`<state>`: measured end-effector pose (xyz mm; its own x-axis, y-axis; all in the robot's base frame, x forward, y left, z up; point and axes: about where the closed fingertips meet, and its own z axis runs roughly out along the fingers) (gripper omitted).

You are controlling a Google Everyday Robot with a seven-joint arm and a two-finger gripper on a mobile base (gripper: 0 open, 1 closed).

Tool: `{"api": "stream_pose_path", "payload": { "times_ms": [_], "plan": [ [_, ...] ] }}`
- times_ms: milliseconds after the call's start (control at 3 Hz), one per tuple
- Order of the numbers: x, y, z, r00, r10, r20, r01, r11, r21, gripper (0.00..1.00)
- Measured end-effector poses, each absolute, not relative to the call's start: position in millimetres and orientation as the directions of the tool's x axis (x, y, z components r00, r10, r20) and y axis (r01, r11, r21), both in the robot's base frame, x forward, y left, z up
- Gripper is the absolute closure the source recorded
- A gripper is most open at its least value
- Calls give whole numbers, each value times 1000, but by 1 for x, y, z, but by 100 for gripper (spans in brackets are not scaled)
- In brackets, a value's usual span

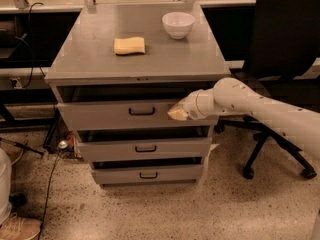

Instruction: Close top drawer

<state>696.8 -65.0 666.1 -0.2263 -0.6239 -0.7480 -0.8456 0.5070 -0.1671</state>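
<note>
Three grey metal drawers stacked in one boxy cabinet [212, 149], all smooth, flat-fronted and dull in sheen. Uppermost, the top drawer [95, 116]: widest and tallest in front, a plain rectangular panel with a small dark bail handle [142, 111] at its centre. Pulled out a little from the cabinet, with a dark gap between the panel and the tabletop edge above. Long axis level, running left to right across the view; front panel upright, facing the camera. Below it the middle drawer [110, 149] and the bottom drawer [115, 175], shorter-fronted, each ajar too, each with a smaller handle.

From the right, a smooth, rounded white arm [260, 109], narrowing to the hand [178, 113], tan and cone-like at its tip, set against the top drawer's front just right of the handle. Closed.

On the flat grey tabletop [85, 59], a yellow rectangular sponge [129, 45], soft-looking and round-cornered, and a glossy white round bowl [178, 24] farther back and to the right, well apart from it. Behind the arm, a black office chair [287, 39] on a wheeled star base. Underneath, a speckled, stone-like floor [165, 209].
</note>
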Motion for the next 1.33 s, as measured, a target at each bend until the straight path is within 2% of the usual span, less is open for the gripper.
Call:
{"api": "stream_pose_path", "payload": {
  "times_ms": [1333],
  "plan": [
    [697,-65,666,-227,-624,-748,-846,507,-167,100]
  ]
}}
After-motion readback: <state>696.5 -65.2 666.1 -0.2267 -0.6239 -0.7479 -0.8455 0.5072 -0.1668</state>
